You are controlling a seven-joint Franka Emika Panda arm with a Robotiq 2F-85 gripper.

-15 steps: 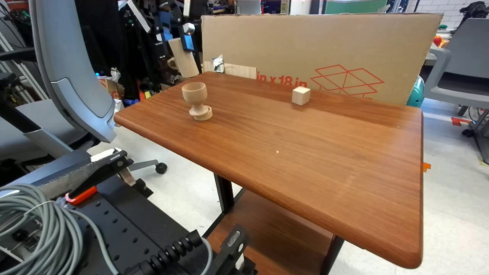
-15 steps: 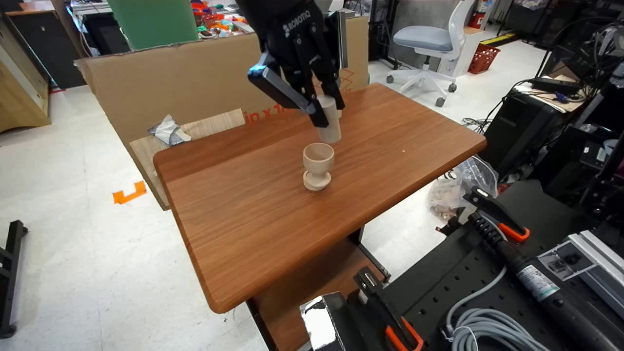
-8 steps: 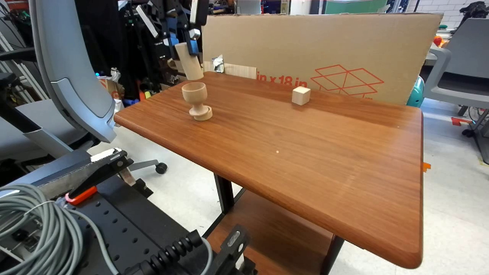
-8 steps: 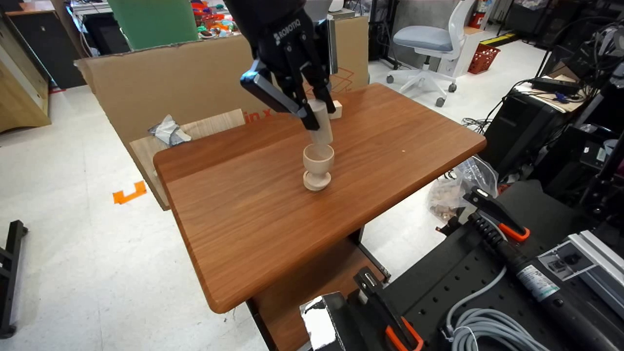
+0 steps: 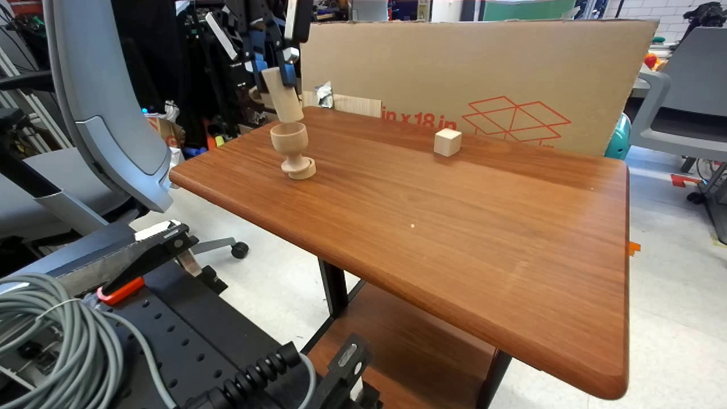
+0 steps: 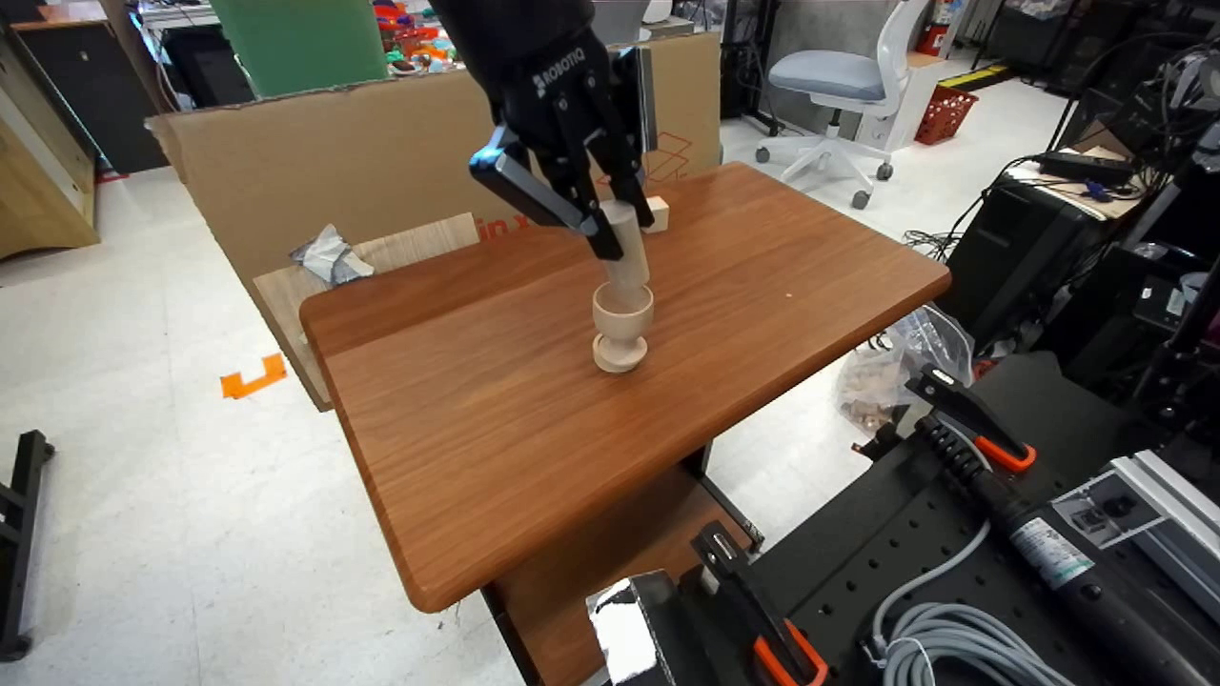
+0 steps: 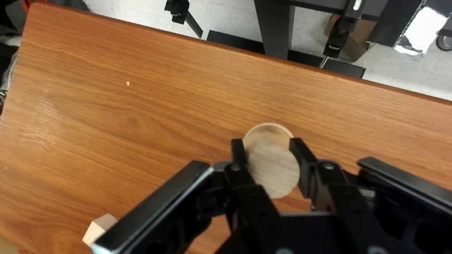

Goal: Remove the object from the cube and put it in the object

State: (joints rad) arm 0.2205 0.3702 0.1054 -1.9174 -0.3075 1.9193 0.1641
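My gripper [image 6: 624, 227] is shut on a pale wooden cylinder [image 6: 628, 262] and holds it slightly tilted, its lower end at the mouth of a wooden goblet-like cup [image 6: 621, 316]. I cannot tell whether the cylinder touches the cup's rim. The cup [image 5: 289, 138] stands upright on the table with a round piece at its foot. In the wrist view the cylinder's round top [image 7: 274, 173] sits between both fingers, with the cup's open mouth [image 7: 277, 132] partly hidden behind it. A small wooden cube [image 5: 447, 142] rests near the far edge and shows at the lower left of the wrist view [image 7: 100, 227].
The brown wooden table [image 5: 454, 227] carries these things. A large cardboard sheet [image 5: 483, 68] stands upright along its far edge. A black cart [image 6: 886, 534] with clamps and a coiled grey cable stands at the near side. A grey chair [image 5: 108, 102] stands beside the table.
My gripper has carried the cylinder over to the cup and lowered it, slightly more in the last half second. The cup and the cube have not moved.
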